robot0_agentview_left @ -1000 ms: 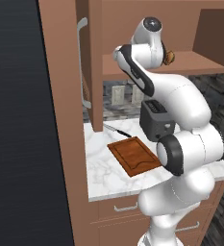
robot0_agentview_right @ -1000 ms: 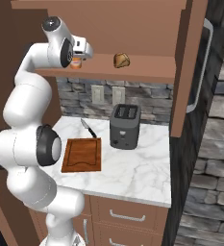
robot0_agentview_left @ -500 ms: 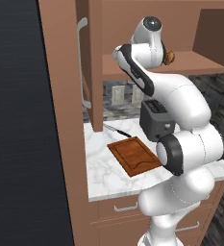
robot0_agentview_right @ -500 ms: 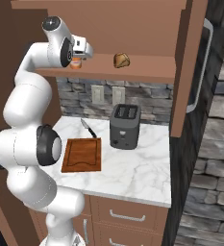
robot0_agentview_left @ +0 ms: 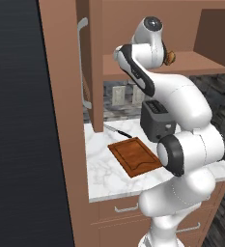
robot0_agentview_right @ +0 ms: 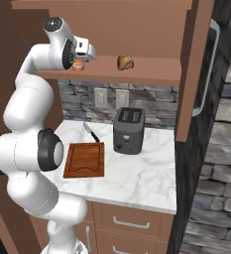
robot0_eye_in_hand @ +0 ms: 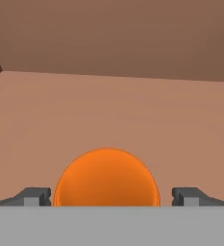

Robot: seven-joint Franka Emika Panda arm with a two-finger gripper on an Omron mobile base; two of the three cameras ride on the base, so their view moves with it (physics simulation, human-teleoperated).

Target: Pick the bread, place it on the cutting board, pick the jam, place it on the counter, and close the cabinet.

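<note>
Right base view: end effector [robot0_agentview_right: 81, 58] has stayed in place over jam [robot0_agentview_right: 78, 65].

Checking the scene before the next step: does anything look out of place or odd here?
Nothing spilled or damaged. The bread still sits on the open cabinet shelf, not on the cutting board. The open pincer straddles the jam instead.

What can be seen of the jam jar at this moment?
The jam is a small, smooth, glossy orange jar, standing on the brown wooden cabinet shelf. In the hand view it shows as a round orange dome between the two fingertips, with a gap on each side, so nothing grips it yet. From the right base view only a sliver of it peeks out beside the claw, left of the bread.
</note>
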